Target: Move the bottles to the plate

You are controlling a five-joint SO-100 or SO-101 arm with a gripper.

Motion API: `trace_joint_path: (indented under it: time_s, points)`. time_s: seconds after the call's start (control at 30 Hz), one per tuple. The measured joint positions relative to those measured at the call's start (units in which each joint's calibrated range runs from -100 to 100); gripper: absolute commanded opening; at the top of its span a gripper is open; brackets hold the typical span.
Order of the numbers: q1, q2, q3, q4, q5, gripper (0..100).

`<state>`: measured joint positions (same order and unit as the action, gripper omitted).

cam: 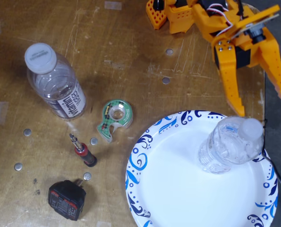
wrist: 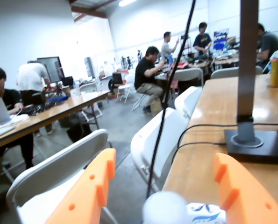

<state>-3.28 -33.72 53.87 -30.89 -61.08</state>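
In the fixed view one clear bottle with a white cap (cam: 231,144) stands upright on the right part of the blue-patterned white plate (cam: 164,189). A second bottle with a dark-lettered label (cam: 55,82) stands on the wooden table at the upper left, apart from the plate. My orange gripper (cam: 263,106) is open just above the plate bottle's cap, holding nothing. In the wrist view the two orange fingers (wrist: 89,191) frame the white cap (wrist: 164,207) at the bottom edge, with a bit of plate rim (wrist: 204,212) beside it.
On the table left of the plate lie a green tape dispenser (cam: 115,116), a small red-handled screwdriver (cam: 83,152) and a black battery-like block (cam: 67,199). The wrist view looks out over chairs, tables, people and a lamp base (wrist: 253,142).
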Motion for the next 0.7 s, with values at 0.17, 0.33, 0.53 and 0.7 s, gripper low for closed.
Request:
trace_joint_path:
  time_s: [0.17,0.33,0.53,0.7]
  points:
    - [11.3,-10.0,4.4,0.7,0.2,23]
    - [24.8,-21.3,6.1,10.0,4.7,23]
    - [38.7,-31.2,5.8,29.8,7.6,24]
    - [52.0,-31.6,4.0,38.8,7.7,28]
